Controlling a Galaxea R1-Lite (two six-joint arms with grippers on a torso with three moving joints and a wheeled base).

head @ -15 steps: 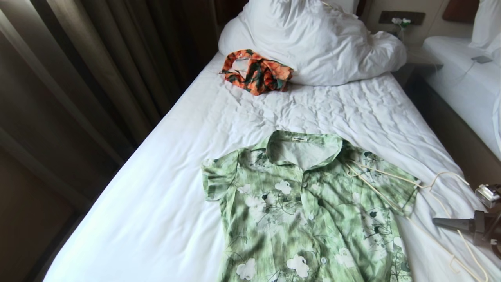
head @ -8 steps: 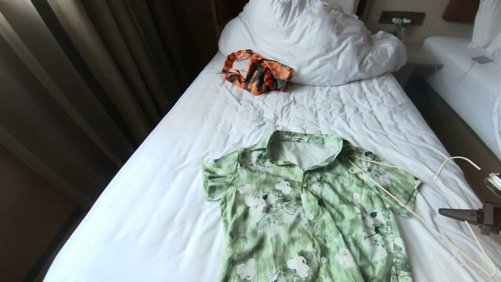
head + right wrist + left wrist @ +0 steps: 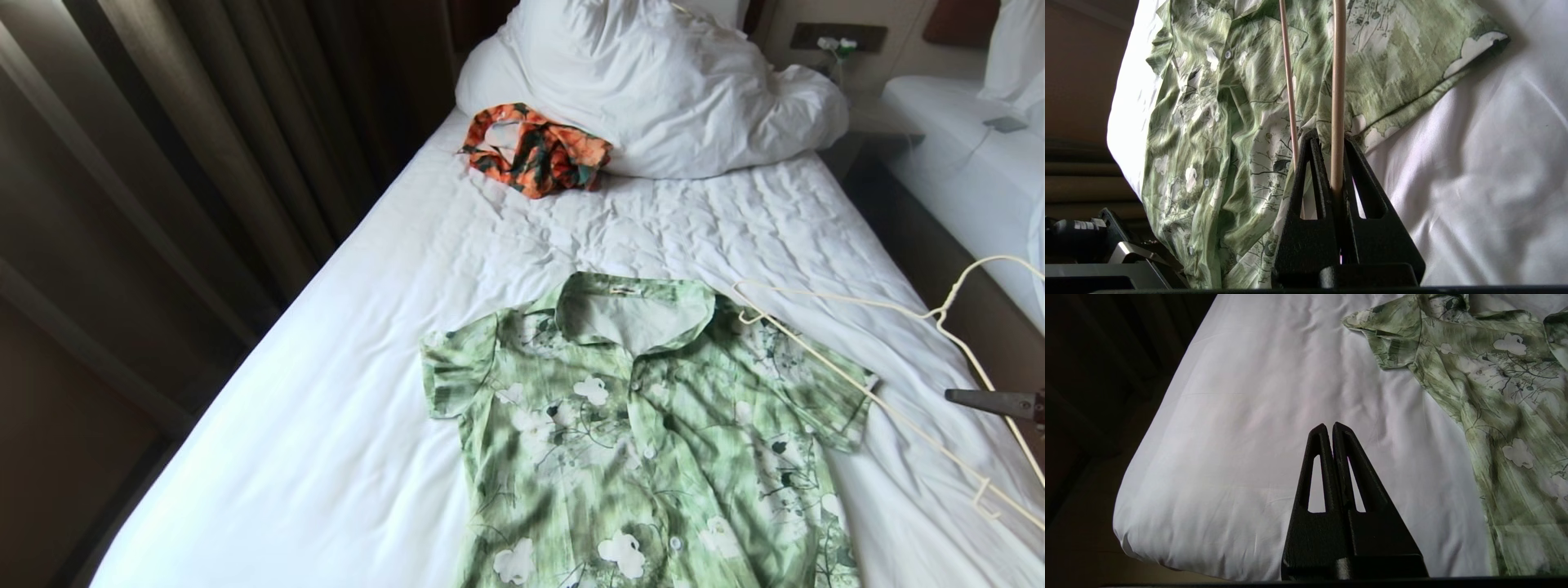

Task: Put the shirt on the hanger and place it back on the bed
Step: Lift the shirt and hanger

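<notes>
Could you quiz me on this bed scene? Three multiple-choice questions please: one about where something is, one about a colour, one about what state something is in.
1. Where is the orange garment?
A. against the pillow
B. on the shirt
C. on the floor

2. What colour is the shirt?
A. blue
B. green with white flowers
C. plain red

3. What is the right gripper doing?
A. open, empty
B. shut on the shirt
C. shut on the hanger

Answers: 1 A, it lies at the pillow's edge. 2 B, flowers show on mottled green. 3 C, a hanger wire runs between its fingers.
</notes>
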